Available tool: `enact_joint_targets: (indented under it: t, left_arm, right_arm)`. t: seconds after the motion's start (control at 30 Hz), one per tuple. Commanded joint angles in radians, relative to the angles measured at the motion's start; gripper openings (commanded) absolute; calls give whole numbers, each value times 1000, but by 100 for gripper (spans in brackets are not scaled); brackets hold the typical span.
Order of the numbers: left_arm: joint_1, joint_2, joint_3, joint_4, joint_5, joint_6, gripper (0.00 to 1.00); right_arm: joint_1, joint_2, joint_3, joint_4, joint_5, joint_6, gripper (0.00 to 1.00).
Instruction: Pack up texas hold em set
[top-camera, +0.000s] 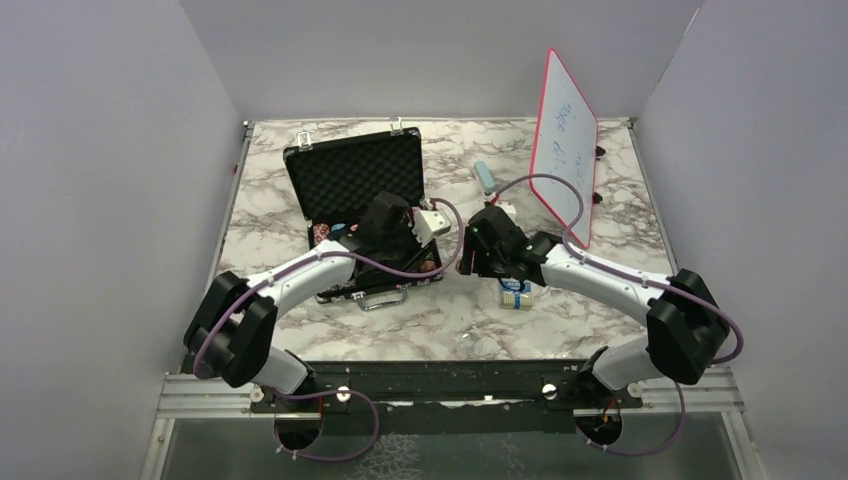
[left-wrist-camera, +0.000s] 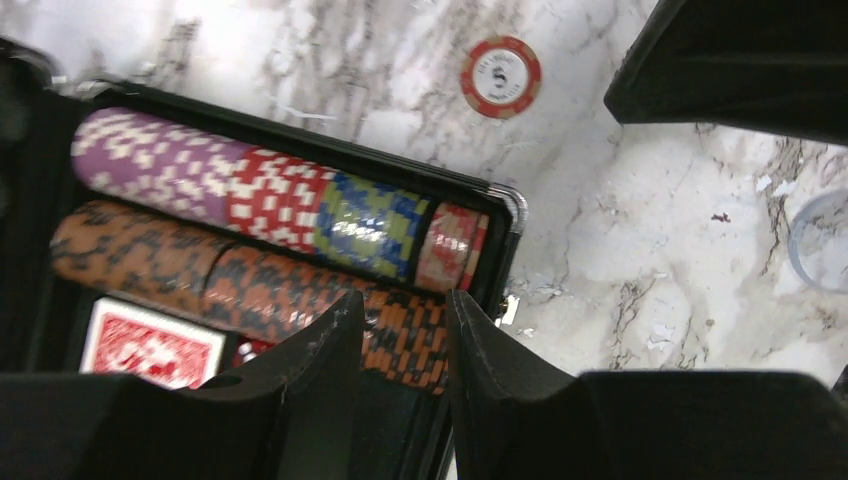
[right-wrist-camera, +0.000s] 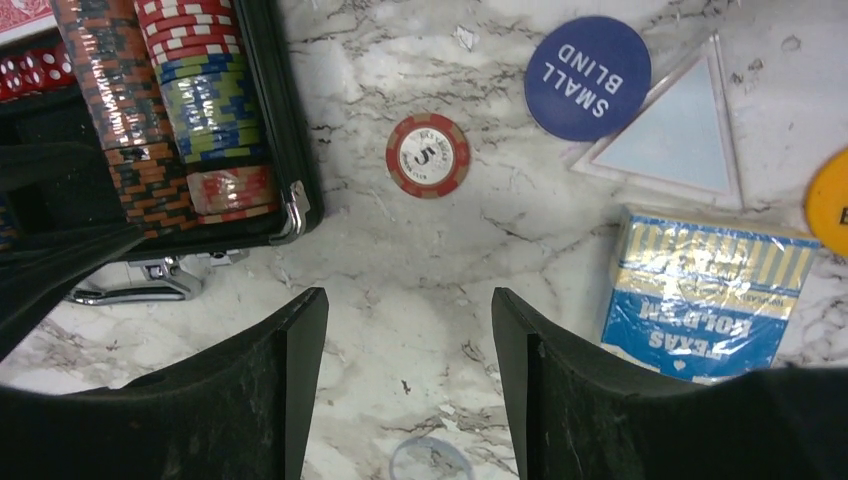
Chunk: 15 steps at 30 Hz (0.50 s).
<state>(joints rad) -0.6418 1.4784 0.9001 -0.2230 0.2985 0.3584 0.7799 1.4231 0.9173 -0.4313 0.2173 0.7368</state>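
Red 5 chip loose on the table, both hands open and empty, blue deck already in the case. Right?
Not the deck: the right wrist view shows the blue deck lying on the table, outside the case. The red 5 chip is loose there too; left hand and right hand are open and empty.

A white marble-patterned surface (top-camera: 452, 318) veined in grey sits boxed in by three plain, pale grey walls (top-camera: 430, 55) — back, left and right — under even light, with a red-framed whiteboard (top-camera: 565, 145) standing tilted at its far right and a metal rail (top-camera: 450, 396) along the near edge.
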Motion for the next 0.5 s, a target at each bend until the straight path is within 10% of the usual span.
enact_joint_targets:
  t: [0.0,0.23,0.47]
  left_arm:
    - [53,-119,-43,113,-10,-82,39]
    - [126,-237,-153,337,-445,-259,53]
    - [129,-290,-180,382,-566,-295,56]
  right_arm:
    - [5,66,69,-20,38,-57,64]
    - [1,241,167,-59,25,-139,65]
    - [0,356,226,-104,34,-154,65]
